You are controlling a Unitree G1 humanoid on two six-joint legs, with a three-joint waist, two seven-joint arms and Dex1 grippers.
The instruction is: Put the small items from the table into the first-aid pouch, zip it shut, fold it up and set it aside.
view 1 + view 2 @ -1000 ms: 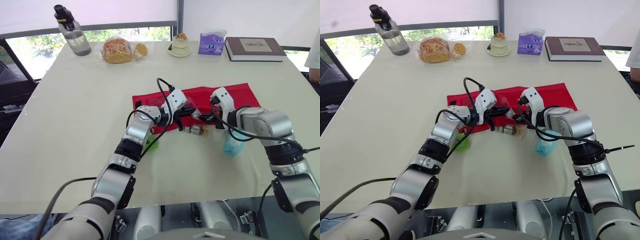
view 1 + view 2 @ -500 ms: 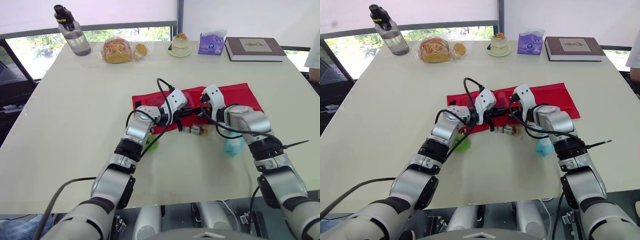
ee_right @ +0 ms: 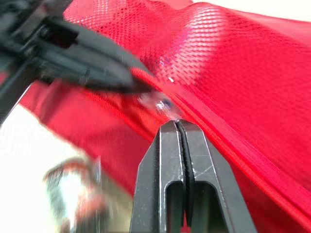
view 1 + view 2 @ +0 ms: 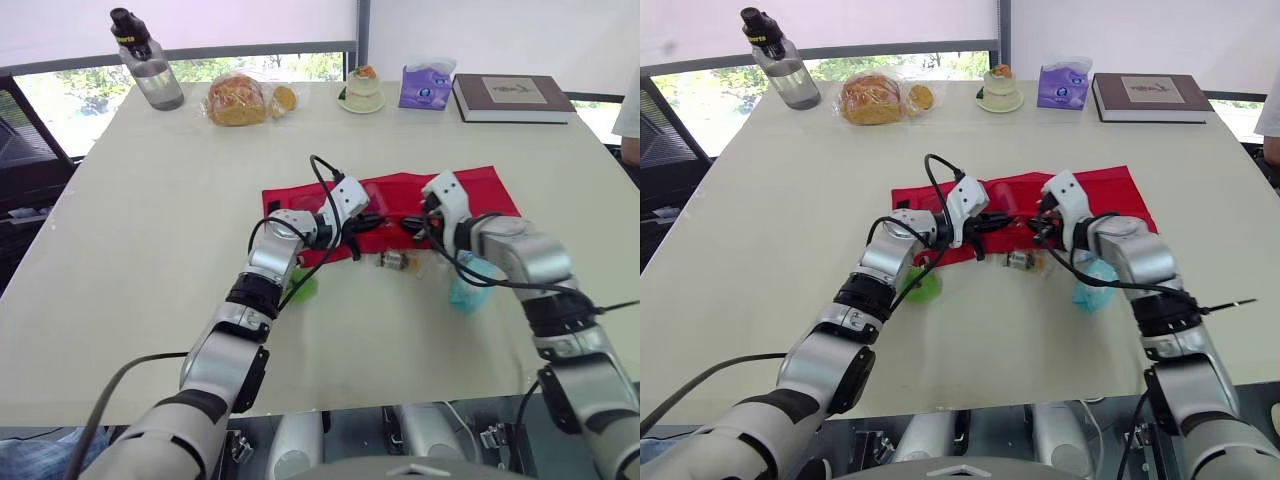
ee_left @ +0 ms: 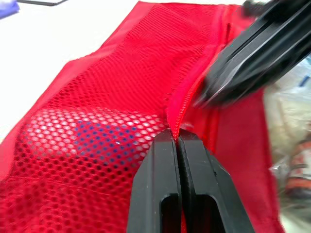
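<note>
From the head, one red pouch (image 4: 475, 190) lies flat on the table (image 4: 150, 250). The left gripper (image 4: 375, 221) and right gripper (image 4: 411, 222) are close together at its zip. Three loose items lie near it: vial (image 4: 393, 261), green piece (image 4: 303, 288), teal packet (image 4: 466, 291). In the left wrist view, two fingers (image 5: 160, 165) pinch the zip edge. In the right wrist view, two fingers (image 3: 155, 165) are pressed together at the seam, beside one silver pull (image 3: 162, 104).

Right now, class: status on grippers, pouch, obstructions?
Left gripper shut on zip edge. Right gripper shut at zip. Vial, teal packet, green item outside.
</note>
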